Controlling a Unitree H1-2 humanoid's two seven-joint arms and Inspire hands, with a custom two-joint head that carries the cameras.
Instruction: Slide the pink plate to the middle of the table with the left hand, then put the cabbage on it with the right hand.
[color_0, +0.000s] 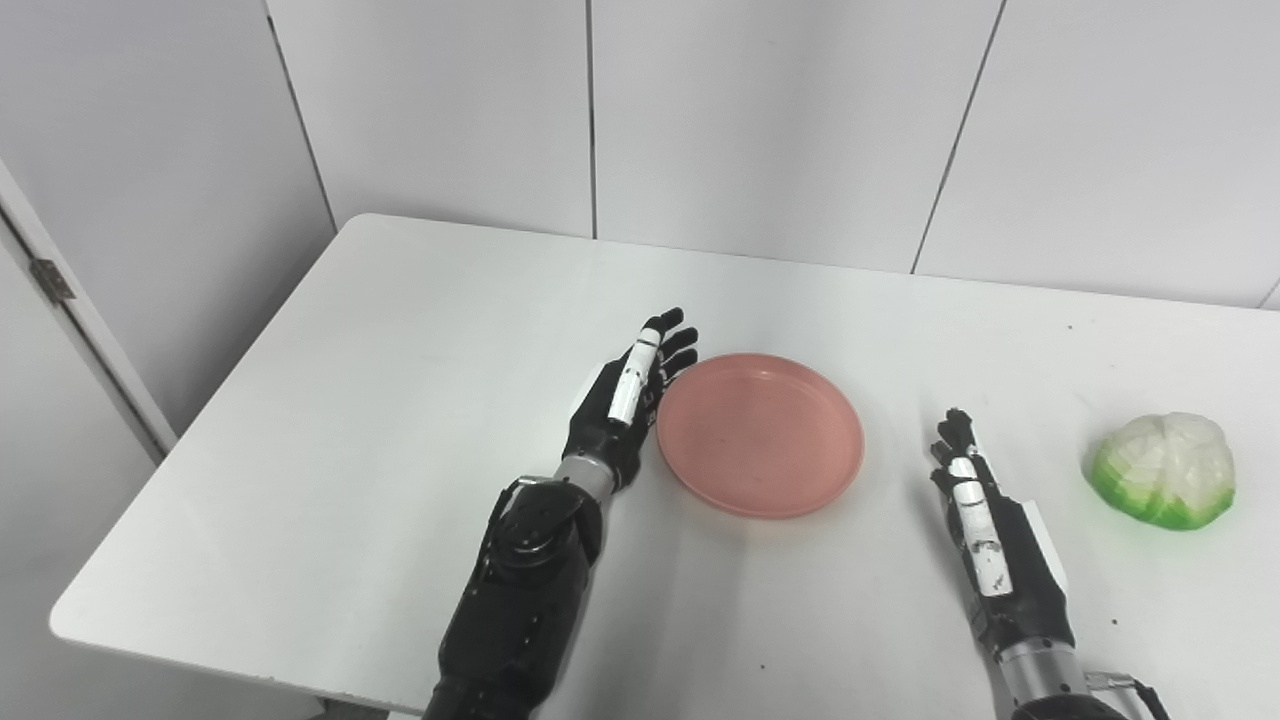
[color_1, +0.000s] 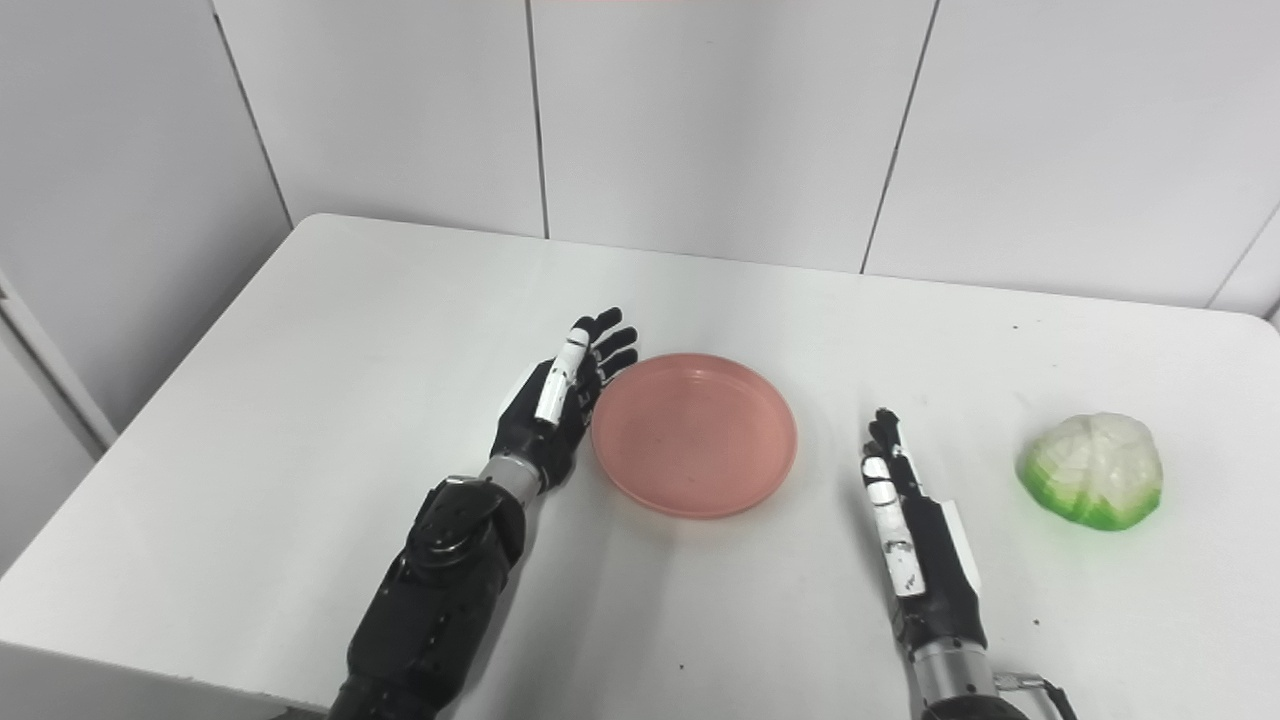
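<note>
Cabbage on the white desk, well off to the right of the pink plate. Round on top, flat-looking underneath, white in the middle and green round the bottom edge. Shiny like a toy, so likely light, hard and a bit slippery. Best taken from above, with fingers down one side and thumb down the other, low near the green part where it looks widest. Not likely to break if dropped, but could roll or skid away if only nudged.

Pink plate near the middle of the desk, empty, shallow, with a low raised rim. Looks like thin plastic, so light and easy to push along the smooth top; a soft shove on the rim should do.

Left robot hand just beside the plate's left rim, fingers straight and spread, holding nothing; touching the rim or not, cannot tell. Right robot hand between plate and cabbage, apart from both, fingers stretched out, also holding nothing.
</note>
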